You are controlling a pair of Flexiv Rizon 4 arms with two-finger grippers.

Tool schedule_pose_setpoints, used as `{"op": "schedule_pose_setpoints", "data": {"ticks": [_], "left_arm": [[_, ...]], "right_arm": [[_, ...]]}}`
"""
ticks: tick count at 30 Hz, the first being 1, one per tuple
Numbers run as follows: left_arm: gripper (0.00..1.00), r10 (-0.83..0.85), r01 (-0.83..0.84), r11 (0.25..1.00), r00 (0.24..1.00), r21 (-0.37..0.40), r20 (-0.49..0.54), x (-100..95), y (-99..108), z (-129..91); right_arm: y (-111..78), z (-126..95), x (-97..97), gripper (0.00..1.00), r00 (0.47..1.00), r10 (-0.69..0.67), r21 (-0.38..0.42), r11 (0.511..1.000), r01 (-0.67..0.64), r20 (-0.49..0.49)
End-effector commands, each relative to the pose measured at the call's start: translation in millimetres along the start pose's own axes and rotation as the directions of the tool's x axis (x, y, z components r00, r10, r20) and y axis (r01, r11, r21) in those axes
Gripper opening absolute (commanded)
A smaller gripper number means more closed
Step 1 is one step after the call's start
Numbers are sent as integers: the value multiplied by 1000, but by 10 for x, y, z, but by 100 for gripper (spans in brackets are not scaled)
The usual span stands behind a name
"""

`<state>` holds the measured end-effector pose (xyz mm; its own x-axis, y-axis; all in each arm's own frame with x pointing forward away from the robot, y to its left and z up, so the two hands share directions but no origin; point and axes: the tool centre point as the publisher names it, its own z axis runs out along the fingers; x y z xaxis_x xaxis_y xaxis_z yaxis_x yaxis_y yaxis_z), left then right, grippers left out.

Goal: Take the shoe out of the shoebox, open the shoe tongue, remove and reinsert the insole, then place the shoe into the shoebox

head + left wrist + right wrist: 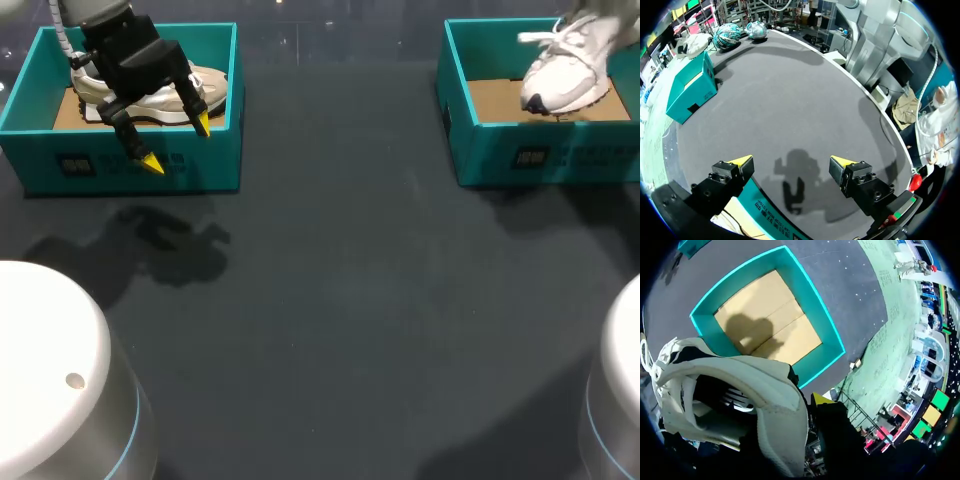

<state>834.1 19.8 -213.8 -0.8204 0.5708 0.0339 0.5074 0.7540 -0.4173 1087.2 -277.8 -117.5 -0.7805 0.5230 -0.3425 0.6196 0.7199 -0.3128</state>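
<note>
A white sneaker (565, 65) hangs tilted, toe down, over the right teal shoebox (530, 155). In the right wrist view my right gripper (807, 405) is shut on the sneaker's (740, 390) heel collar, with one yellow tip outside and the other finger hidden inside. Under it lies the box's bare cardboard floor (765, 315). A beige shoe (205, 85) lies in the left teal shoebox (120, 165). Just above that box's front wall my left gripper (177, 145) stands open and holds nothing. Its fingers (741, 161) are spread wide over the box edge (765, 207).
The dark table (330, 300) stretches between the two boxes. My arms' white bases (50, 370) fill the near corners. In the left wrist view the right shoebox (690, 87) stands far ahead across the table.
</note>
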Motion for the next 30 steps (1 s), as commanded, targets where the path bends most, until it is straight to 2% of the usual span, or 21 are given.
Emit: {"op": "schedule_pose_setpoints", "data": {"ticks": [1,3,6,10,23,25,30], "left_arm": [[100,0,0,1000,1000,-2,0,5,4,-3],[100,0,0,1000,1000,-2,0,5,4,-3],[100,0,0,1000,1000,-2,0,5,4,-3],[100,0,0,1000,1000,-2,0,5,4,-3],[100,0,0,1000,1000,-2,0,5,4,-3],[100,0,0,1000,1000,-2,0,5,4,-3],[100,0,0,1000,1000,-2,0,5,4,-3]], "right_arm": [[-109,133,-95,0,958,262,32,965,-260,-116],[-162,183,-70,0,933,343,65,939,-337,-110],[-213,229,-19,0,901,423,72,906,-417,-100],[-264,306,77,0,856,513,42,858,-511,-66],[-264,306,77,0,856,513,42,858,-511,-66],[-289,401,82,0,824,560,-5,827,-562,-86],[-336,657,137,0,759,645,-5,762,-648,-89]]}}
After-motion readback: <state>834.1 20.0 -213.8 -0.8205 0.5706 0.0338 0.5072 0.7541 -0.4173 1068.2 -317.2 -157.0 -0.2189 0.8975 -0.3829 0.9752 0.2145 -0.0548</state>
